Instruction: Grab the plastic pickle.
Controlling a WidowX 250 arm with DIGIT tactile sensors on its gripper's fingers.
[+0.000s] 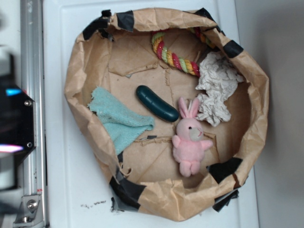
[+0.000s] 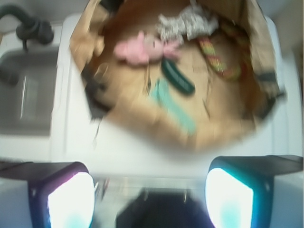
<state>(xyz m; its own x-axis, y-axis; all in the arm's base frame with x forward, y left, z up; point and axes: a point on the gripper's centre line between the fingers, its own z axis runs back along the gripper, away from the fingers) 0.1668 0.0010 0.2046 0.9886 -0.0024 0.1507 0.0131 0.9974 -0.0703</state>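
Note:
The plastic pickle (image 1: 157,103) is a dark green glossy oblong lying on the floor of a brown paper bag nest (image 1: 76,80), between a teal cloth and a pink bunny. In the blurred wrist view the pickle (image 2: 177,77) shows far ahead inside the nest. My gripper (image 2: 150,197) is open, its two fingers (image 2: 71,199) wide apart at the bottom of the wrist view, with nothing between them. It hovers over the white surface short of the nest, well away from the pickle. In the exterior view only a blurred dark part of the arm (image 1: 14,118) shows at the left edge.
Inside the nest lie a teal terry cloth (image 1: 118,121), a pink plush bunny (image 1: 190,137), crumpled white paper (image 1: 216,88) and a multicoloured rope (image 1: 173,57). The nest's raised paper walls ring everything. A metal rail (image 1: 33,71) runs along the left; a grey sink (image 2: 28,90) shows in the wrist view.

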